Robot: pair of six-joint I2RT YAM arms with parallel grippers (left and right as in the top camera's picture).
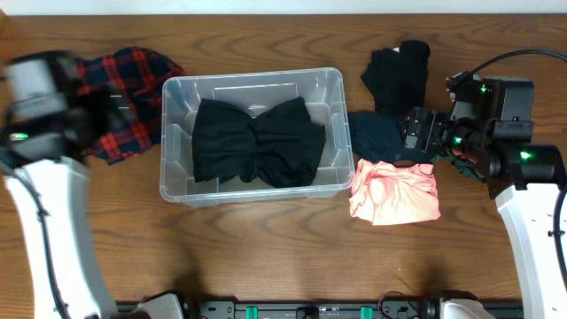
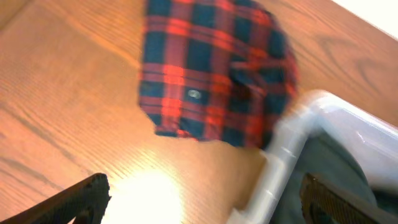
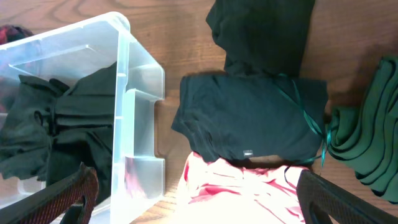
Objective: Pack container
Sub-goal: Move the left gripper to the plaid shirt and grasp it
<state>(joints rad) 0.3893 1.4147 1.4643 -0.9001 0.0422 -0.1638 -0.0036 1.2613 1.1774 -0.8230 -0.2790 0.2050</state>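
The clear container (image 1: 252, 77) stands mid-table with a crumpled black garment (image 1: 257, 142) inside. My left gripper (image 2: 205, 196) is open and empty, hovering over a red-and-navy plaid garment (image 2: 211, 68). My right gripper (image 3: 196, 196) is open and empty, above a folded dark teal garment just right of the container (image 3: 140, 81). The dark teal garment (image 3: 249, 121) lies just beyond a pink-and-white one. In the overhead view the left arm is blurred at the far left.
A black garment (image 1: 399, 75) lies at the back right. A green garment (image 3: 367, 149) lies right of the dark teal one. The plaid garment (image 1: 133, 97) lies left of the container. The pink garment (image 1: 394, 190) sits by the container's right front corner.
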